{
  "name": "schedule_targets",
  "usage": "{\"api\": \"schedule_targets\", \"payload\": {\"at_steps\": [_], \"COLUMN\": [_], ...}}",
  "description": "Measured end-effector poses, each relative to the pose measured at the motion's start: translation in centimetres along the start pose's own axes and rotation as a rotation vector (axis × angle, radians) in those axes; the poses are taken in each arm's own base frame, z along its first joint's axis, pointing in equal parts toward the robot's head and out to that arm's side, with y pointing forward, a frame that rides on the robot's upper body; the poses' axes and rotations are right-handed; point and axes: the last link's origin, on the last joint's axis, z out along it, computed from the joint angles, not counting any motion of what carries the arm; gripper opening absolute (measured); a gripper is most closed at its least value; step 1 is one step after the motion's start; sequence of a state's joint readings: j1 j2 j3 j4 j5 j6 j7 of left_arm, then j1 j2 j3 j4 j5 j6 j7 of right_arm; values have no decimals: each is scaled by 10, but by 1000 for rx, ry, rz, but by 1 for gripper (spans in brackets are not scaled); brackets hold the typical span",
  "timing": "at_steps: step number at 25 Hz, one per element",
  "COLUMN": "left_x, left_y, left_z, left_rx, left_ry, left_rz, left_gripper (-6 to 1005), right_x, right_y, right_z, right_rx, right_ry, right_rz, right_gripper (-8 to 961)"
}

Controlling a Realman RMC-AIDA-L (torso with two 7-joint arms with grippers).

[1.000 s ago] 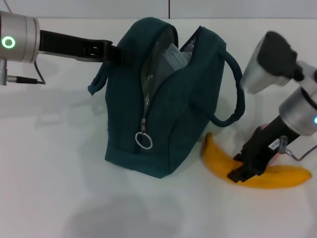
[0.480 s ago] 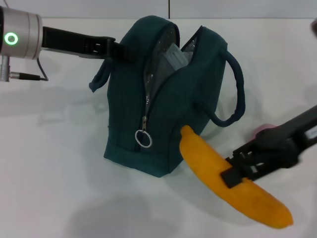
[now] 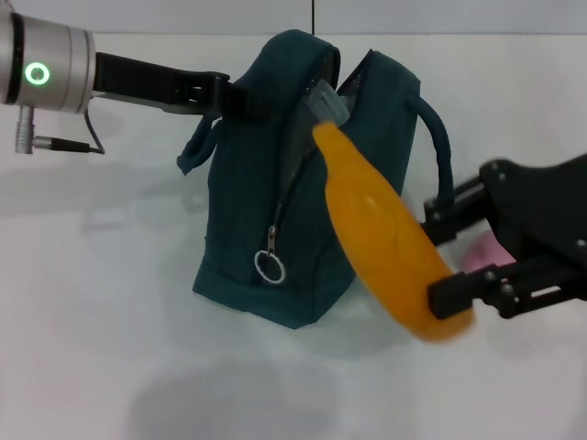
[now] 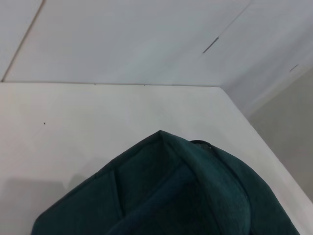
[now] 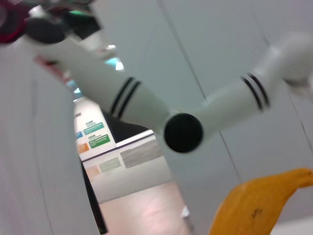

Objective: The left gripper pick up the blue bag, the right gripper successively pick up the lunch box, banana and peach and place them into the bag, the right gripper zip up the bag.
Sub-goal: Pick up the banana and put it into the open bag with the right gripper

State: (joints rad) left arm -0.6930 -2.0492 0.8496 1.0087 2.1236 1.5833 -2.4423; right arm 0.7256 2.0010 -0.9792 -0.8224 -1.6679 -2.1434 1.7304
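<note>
While the left gripper [image 3: 229, 94] pinched the upright dark blue fabric bag [image 3: 303, 183] by its top edge, the right gripper [image 3: 449, 261] clamped a long yellow banana [image 3: 385, 234], its tip at the bag's open mouth.

A plain white table [image 3: 101, 302] fills the scene, evenly lit and softly shadowed, meeting a pale panelled wall [image 4: 146, 39] at 12 o'clock — with what may be green signs [image 5: 93, 134] beyond a doorway, though that stays unclear.
</note>
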Motion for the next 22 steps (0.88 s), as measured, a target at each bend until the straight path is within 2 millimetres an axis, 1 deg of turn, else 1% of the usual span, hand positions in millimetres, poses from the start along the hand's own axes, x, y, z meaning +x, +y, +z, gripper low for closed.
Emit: {"api": "schedule_targets", "payload": {"at_steps": [3, 6, 9, 12, 15, 18, 22], "left_x": [-1, -2, -3, -3, -2, -1, 0], "left_y": [0, 1, 3, 6, 7, 8, 9], "left_z": [1, 1, 1, 1, 1, 2, 3], "left_rx": [-6, -14, -39, -56, -60, -62, -65], "left_ry": [-4, -1, 4, 7, 7, 6, 5], "left_rz": [-13, -22, -34, -37, -37, -34, -35], "left_gripper": [47, 47, 47, 47, 47, 47, 47], "right_x": [1, 7, 14, 16, 15, 18, 23], "right_y": [-1, -2, 3, 10, 11, 8, -7], "right_z": [2, -1, -5, -5, -2, 1, 7], "right_rx": [34, 126, 202, 234, 254, 279, 349], "right_ry": [-61, -169, -283, -357, -394, -398, -364], "right_rz": [-211, -422, -635, -772, -843, -882, -877], "right_gripper": [423, 424, 424, 424, 424, 424, 423]}}
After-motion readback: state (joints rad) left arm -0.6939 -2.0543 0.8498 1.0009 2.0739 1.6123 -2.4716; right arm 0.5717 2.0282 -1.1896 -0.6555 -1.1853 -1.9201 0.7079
